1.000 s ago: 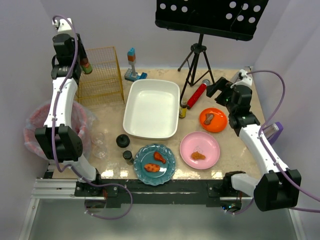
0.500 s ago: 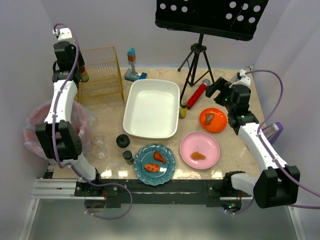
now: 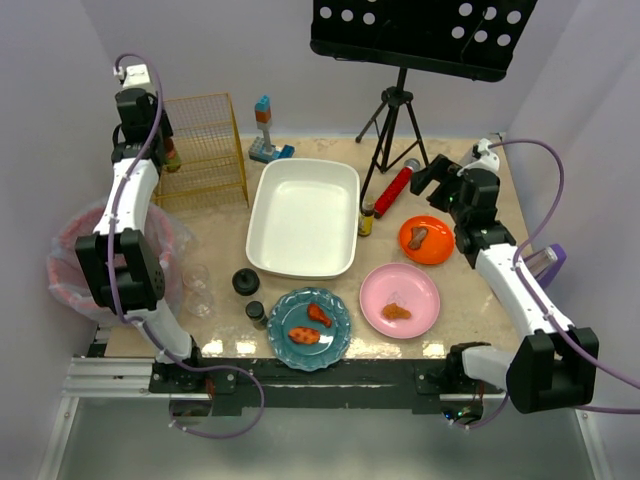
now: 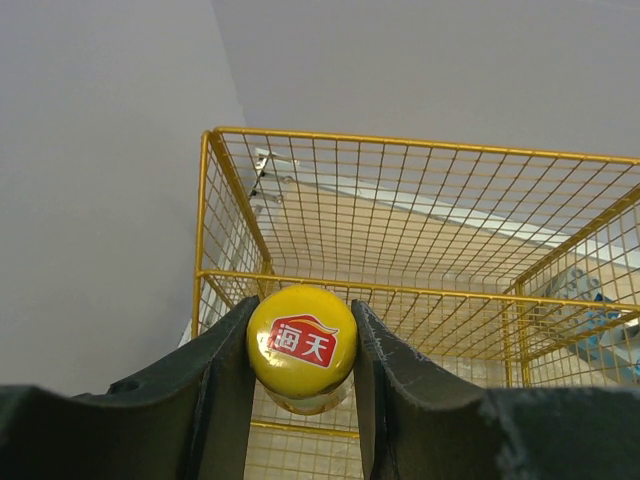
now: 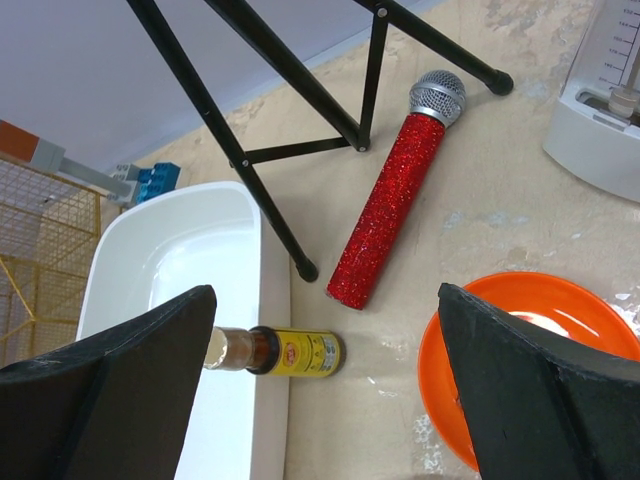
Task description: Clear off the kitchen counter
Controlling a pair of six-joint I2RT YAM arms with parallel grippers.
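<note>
Kitchen counter (image 3: 458, 322), far left: left gripper (image 3: 152, 121) with bottle (image 4: 301, 342) now lower beside basket (image 3: 207, 140).

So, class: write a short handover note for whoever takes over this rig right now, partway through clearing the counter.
Left gripper: shut on yellow-capped bottle, at the wire basket.
Right gripper: open, empty, over the red microphone.
Done: basket and white tub hold nothing yet.
Left: blue plate, pink plate, orange plate, microphone and sauce bottle, among others, on the kitchen counter.
</note>
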